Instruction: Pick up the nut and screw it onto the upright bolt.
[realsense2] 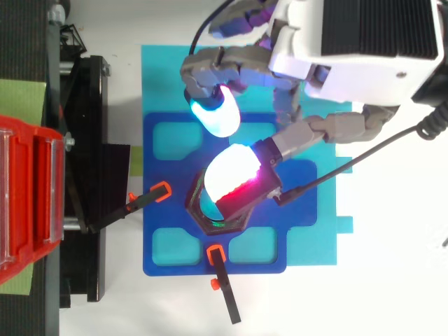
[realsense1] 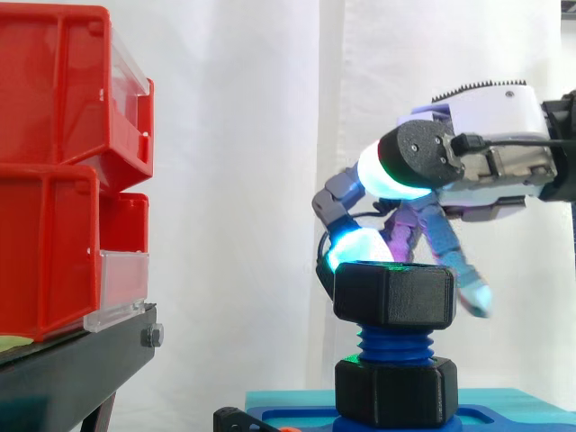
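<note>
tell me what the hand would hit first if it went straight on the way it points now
Likely the black nut atop the blue bolt: the hand points left and down towards it. Depth is unclear; it may pass just beside.

White table (realsense2: 392, 294), cyan sheet (realsense2: 161, 77) lying on it; blue fixture plate (realsense2: 171, 213) atop

No readable text, numbers or signs in either view. Clear label holder (realsense1: 121, 286) on the red bins (realsense1: 54, 135): no legible print. Nut (realsense1: 393, 292), bolt (realsense1: 396, 344), blue base plate (realsense2: 161, 231) and hand (realsense2: 364, 42) housing: no markings I can read.
</note>
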Robot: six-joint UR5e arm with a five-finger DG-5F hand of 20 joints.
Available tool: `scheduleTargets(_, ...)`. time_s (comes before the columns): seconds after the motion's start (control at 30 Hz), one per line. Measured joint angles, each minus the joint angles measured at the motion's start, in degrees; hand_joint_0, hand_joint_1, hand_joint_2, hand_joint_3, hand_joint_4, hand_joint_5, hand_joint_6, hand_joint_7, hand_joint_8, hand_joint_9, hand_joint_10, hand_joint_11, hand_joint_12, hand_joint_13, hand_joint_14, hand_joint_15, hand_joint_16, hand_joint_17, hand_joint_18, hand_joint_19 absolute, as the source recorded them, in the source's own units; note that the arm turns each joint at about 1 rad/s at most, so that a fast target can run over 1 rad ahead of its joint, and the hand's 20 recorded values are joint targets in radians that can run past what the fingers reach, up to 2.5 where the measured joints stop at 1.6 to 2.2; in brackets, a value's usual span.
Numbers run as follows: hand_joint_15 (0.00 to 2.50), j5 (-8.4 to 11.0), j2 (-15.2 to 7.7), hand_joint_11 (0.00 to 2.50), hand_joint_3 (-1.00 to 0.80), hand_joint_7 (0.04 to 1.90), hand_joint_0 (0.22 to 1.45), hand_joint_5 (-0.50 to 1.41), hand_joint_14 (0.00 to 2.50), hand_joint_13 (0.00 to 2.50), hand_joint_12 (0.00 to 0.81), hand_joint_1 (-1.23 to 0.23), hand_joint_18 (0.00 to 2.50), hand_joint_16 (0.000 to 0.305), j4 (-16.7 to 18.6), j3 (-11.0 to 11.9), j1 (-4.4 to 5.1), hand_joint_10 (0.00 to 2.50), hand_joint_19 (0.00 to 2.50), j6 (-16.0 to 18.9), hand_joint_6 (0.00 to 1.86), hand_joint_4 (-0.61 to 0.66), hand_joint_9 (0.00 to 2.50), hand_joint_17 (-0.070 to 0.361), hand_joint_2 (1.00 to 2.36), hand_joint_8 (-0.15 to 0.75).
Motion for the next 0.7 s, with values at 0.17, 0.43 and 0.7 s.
scheduleTargets(0.17, 0.0, -0.26, 0.0, 0.13, -0.5, 1.06, 0.48, -0.07, 0.0, 0.92, 0.324, -0.29, 0.51, 0.03, -1.5, 1.8, -0.55, 0.0, 0.0, -1.0, 0.5, 0.24, 1.27, 0.067, 1.0, 0.319)
scheduleTargets(0.43, 0.0, -0.48, 0.0, 0.0, -0.5, 0.7, 0.46, -0.14, 0.0, 0.19, 0.32, -0.37, 0.0, 0.038, -1.5, 2.8, -0.51, 0.0, 0.0, -1.1, 0.5, 0.22, 0.69, 0.085, 1.0, 0.265)
scheduleTargets(0.7, 0.0, -0.35, 0.0, 0.0, -0.5, 0.66, 0.45, -0.15, 0.0, 0.16, 0.313, -0.39, 0.0, 0.038, -2.3, 2.8, 0.26, 0.0, 0.0, -0.4, 0.5, 0.21, 0.66, 0.087, 1.0, 0.253)
